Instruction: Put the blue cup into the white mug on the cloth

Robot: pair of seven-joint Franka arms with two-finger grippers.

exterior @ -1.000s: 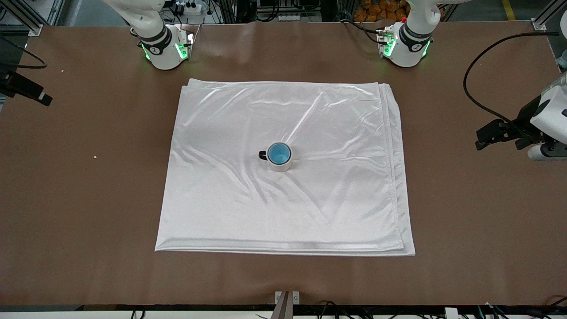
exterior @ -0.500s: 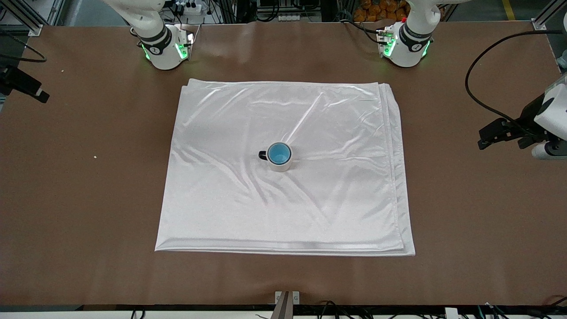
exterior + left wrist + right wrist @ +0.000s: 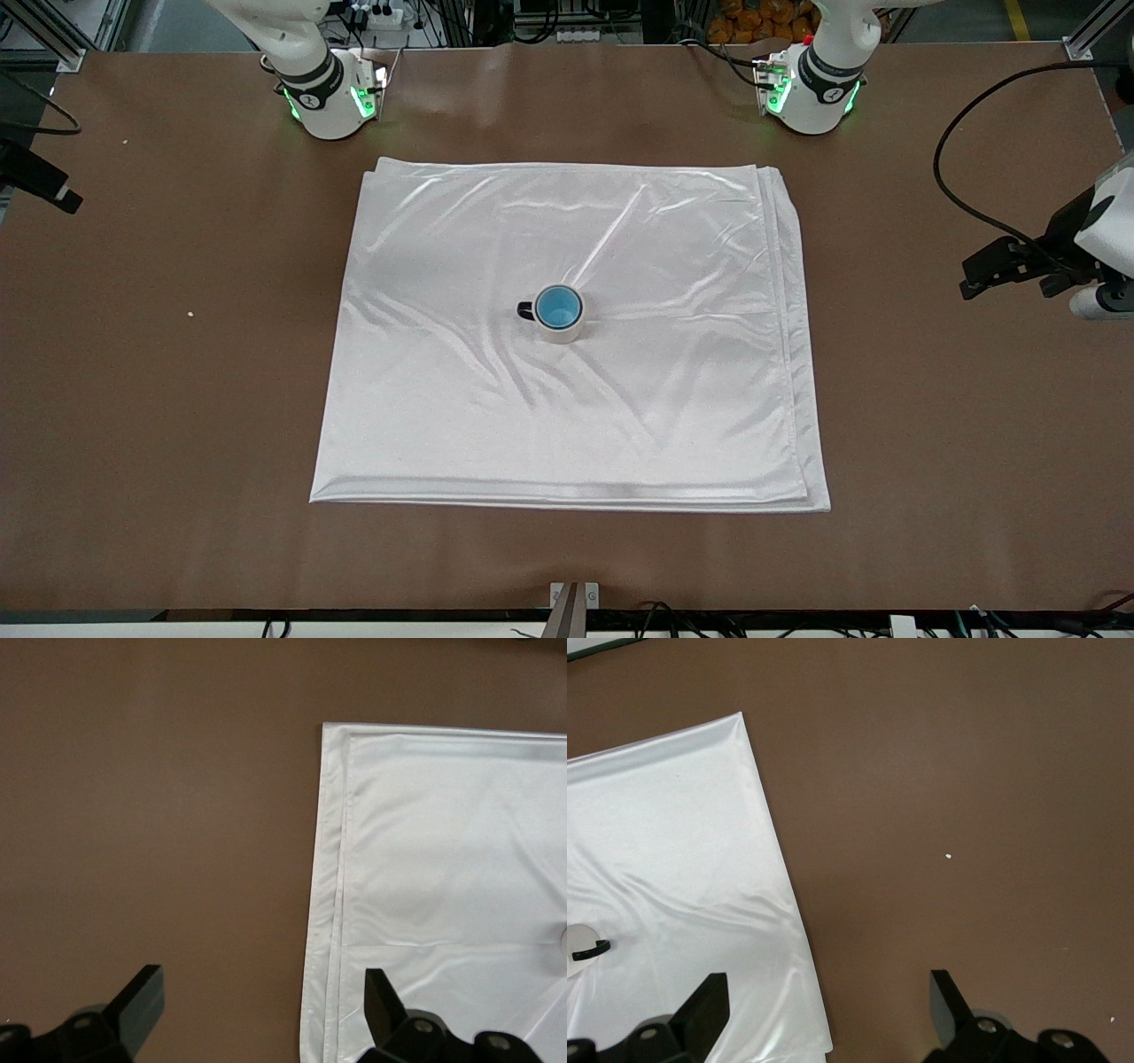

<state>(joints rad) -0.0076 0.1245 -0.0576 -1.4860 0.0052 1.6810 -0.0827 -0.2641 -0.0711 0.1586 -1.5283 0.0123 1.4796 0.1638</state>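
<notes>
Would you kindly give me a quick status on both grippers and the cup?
Left gripper open, empty, over bare table at cloth's edge. Right gripper open, empty, likewise. Blue cup sits inside white mug on cloth. Nothing obstructing.

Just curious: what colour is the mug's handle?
Black, on the white mug; the front view shows it best.

Robotics lab — aluminium framing (image 3: 40,31), cabling (image 3: 974,133), bench-mounted arms (image 3: 819,84)
</notes>
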